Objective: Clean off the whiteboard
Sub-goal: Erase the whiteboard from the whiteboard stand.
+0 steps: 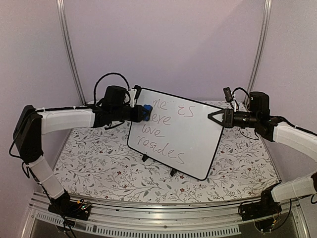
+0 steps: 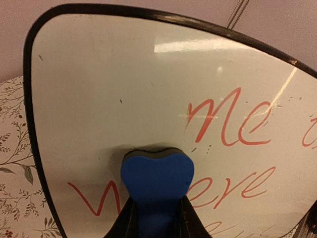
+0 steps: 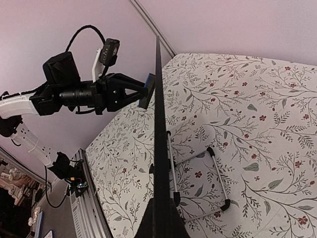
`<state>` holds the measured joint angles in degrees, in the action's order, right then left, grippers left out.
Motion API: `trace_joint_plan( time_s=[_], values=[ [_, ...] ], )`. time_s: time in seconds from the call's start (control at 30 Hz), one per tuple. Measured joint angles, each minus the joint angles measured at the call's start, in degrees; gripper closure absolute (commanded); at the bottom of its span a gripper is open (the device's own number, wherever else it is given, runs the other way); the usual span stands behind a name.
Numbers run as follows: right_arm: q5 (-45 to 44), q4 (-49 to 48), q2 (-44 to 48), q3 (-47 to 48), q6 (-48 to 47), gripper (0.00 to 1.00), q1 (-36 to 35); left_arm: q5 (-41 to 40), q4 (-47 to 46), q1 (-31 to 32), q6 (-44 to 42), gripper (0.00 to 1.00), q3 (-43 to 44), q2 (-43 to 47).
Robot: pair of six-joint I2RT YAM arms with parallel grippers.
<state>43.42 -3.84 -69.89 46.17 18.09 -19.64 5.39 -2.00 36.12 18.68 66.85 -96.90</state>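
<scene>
Evidently the right gripper (image 1: 216, 118) pinches the whiteboard (image 1: 188, 134) by its edge to steady it, while the left gripper (image 1: 140, 113), clamped on the eraser (image 1: 146, 112), presses against it.

I count one whiteboard (image 1: 185, 136), one table (image 1: 99, 166) and one blue eraser (image 2: 157, 183). Under the board are two black feet (image 1: 145, 158), and on its face four lines of writing (image 1: 161, 131). There are two arms, left arm (image 1: 64, 120) and right arm (image 1: 297, 139), and two grippers, left gripper (image 1: 142, 113) and right gripper (image 1: 213, 119).
</scene>
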Motion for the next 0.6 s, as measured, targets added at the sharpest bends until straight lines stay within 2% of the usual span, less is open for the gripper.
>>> trace_joint_plan(
  time_s=[0.33, 0.6],
  values=[
    [0.4, -0.1, 0.0, 0.0, -0.8, 1.0, 0.0, -0.3, 1.1, 0.0, -1.3, 1.0, 6.3, -1.7],
    [0.3, -0.1, 0.0, 0.0, -0.7, 1.0, 0.0, -0.5, 1.4, 0.0, -1.9, 1.0, 7.1, -2.1]
  ],
)
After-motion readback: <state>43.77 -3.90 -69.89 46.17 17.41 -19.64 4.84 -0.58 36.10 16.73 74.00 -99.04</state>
